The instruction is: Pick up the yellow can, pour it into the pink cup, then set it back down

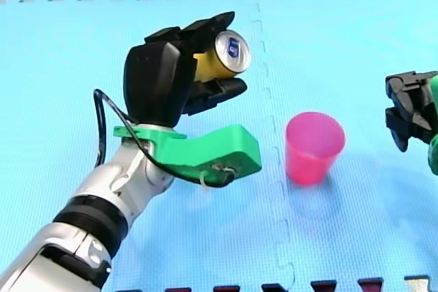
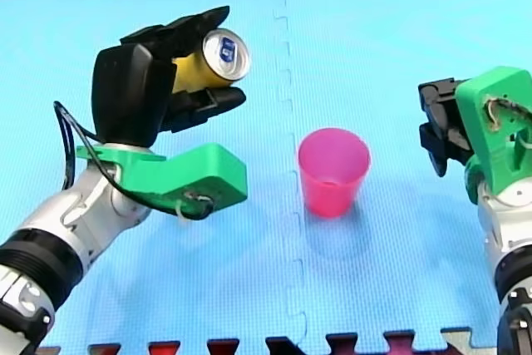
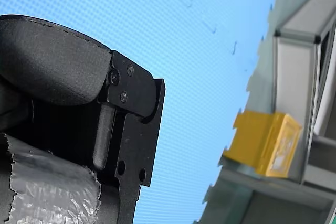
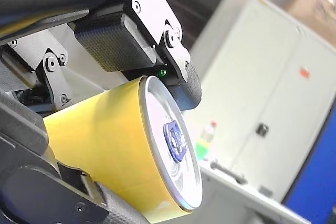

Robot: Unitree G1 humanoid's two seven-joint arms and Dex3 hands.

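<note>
A blue foam mat point(image 1: 342, 66) of interlocking tiles carries the scene; a toothed seam point(image 2: 287, 64) runs from its far edge to its near edge; both those edges are jigsaw-cut; red and dark pieces point(image 2: 224, 345) sit against the near teeth; a pink cup point(image 2: 333, 170) stands upright on the mat, mouth up, just right of the seam; its shadow falls on the near side.

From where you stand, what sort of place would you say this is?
Likely a robotics test lab: blue interlocking foam mat, white cabinets behind, left hand holding a yellow can near a pink cup, right hand at the mat's right.
</note>
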